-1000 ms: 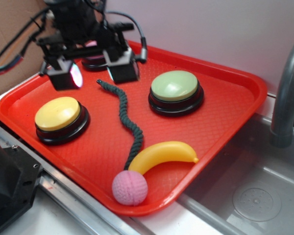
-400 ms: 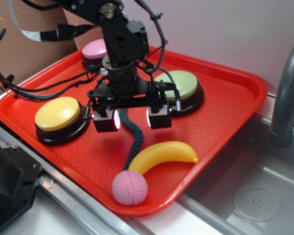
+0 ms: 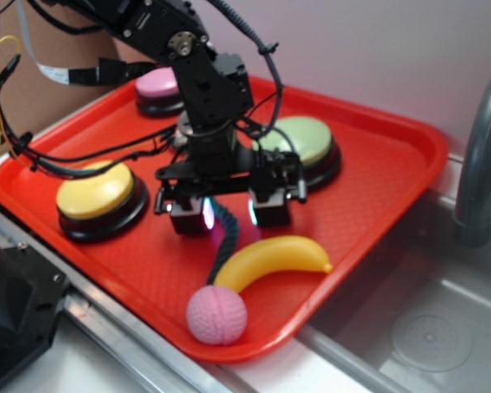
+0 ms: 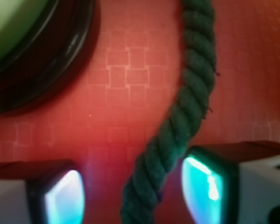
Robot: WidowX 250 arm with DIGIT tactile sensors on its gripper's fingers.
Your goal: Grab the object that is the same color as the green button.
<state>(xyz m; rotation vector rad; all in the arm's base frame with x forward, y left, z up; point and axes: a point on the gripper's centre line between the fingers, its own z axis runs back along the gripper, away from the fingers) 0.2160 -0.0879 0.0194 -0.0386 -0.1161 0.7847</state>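
Observation:
The dark green braided rope (image 3: 223,239) lies wavy on the red tray (image 3: 368,205); in the wrist view the rope (image 4: 177,126) runs from the top down between my fingers. My gripper (image 3: 229,214) is low over the rope's middle, open, one finger on each side of it, nearer the right pad (image 4: 203,189) than the left. A gap shows on both sides of the rope in the wrist view (image 4: 135,196). The pale green button (image 3: 299,141) on its black base sits just behind the gripper, and its edge (image 4: 18,28) fills the wrist view's top left corner.
A yellow-topped button (image 3: 94,195) stands at the tray's left, a pink-topped one (image 3: 159,86) at the back. A yellow banana (image 3: 274,258) and a pink ball (image 3: 217,314) lie near the tray's front edge by the rope's end. A sink (image 3: 417,319) and faucet (image 3: 479,155) are on the right.
The arm shifted a little to the rope's middle and dropped lower. The fingers now straddle the rope and stand closer together than before.

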